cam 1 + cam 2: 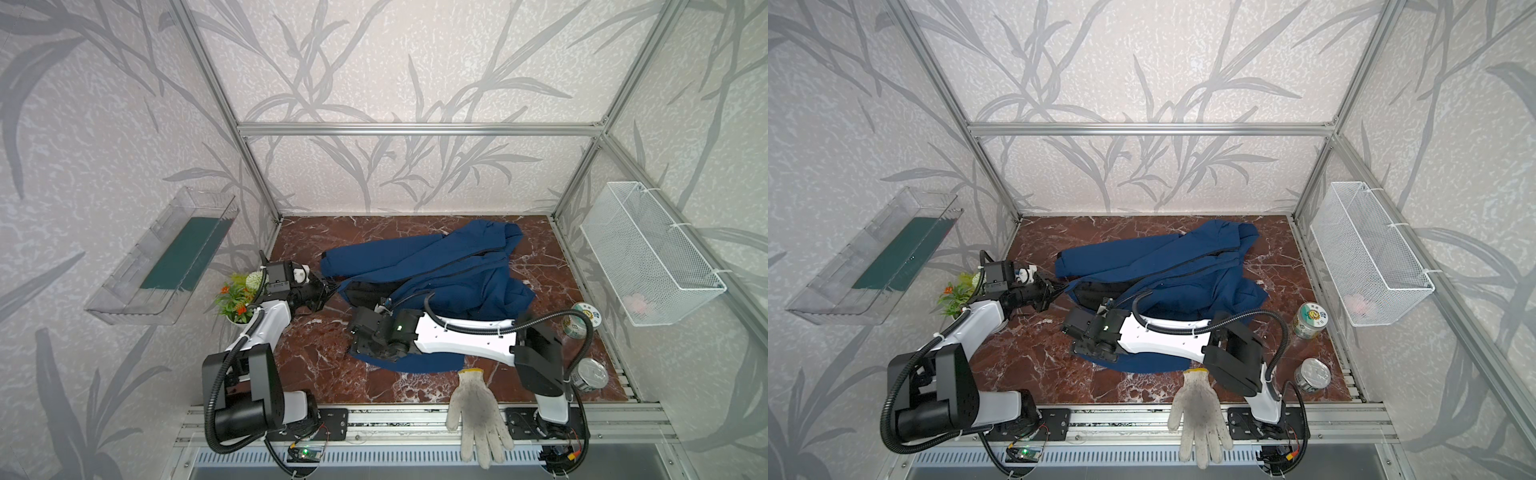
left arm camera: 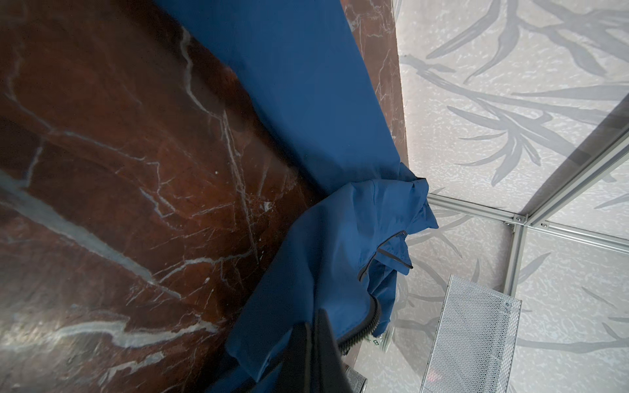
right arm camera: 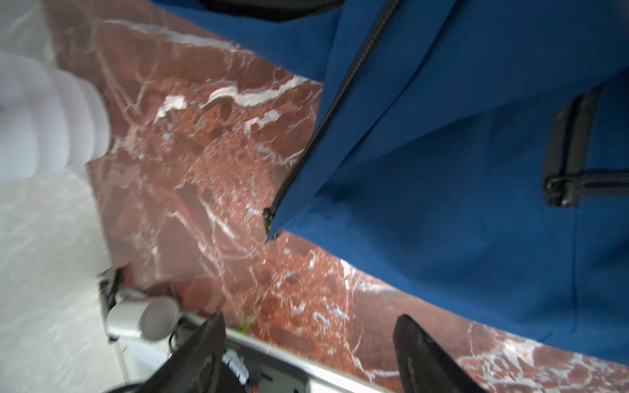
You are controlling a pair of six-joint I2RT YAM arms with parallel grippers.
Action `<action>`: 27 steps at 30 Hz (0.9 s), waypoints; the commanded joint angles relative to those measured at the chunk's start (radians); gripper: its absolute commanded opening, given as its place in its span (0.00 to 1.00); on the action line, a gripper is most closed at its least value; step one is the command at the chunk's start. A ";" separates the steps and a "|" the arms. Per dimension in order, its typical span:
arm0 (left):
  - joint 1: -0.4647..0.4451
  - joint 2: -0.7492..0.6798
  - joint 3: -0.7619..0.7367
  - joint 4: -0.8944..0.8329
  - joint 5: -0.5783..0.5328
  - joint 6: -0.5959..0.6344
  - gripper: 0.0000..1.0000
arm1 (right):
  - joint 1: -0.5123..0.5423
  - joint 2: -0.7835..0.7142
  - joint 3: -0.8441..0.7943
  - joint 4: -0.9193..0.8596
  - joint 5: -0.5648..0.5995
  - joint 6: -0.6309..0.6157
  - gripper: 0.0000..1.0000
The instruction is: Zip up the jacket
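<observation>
- Top views: jacket [image 1: 436, 266] sprawled across the tabletop [image 1: 316, 374]; soft, light, slippery-looking cloth, likely shifts when tugged.
- Left wrist: left claw [image 2: 311, 326] closed, seemingly pinching jacket cloth.
- Right wrist: right claw [image 3: 311, 347] wide, empty; best hold judged the zipper [image 3: 340, 92] bottom end.

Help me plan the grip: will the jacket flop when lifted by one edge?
The jacket lies crumpled in soft folds, so it will probably flop and drag. Its thin fabric looks light, likely sliding on the smooth table.
</observation>
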 commanded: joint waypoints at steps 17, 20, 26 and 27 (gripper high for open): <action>0.011 0.032 -0.060 0.170 0.006 -0.066 0.00 | 0.006 0.324 0.420 -0.322 0.028 0.102 0.70; 0.012 0.030 -0.062 0.168 0.006 -0.066 0.00 | 0.005 0.345 0.430 -0.337 0.038 0.116 0.67; 0.012 0.028 -0.066 0.165 0.007 -0.064 0.00 | -0.008 0.386 0.465 -0.360 0.064 0.101 0.63; 0.012 0.025 -0.066 0.162 0.004 -0.063 0.00 | -0.008 0.395 0.480 -0.374 0.070 0.099 0.62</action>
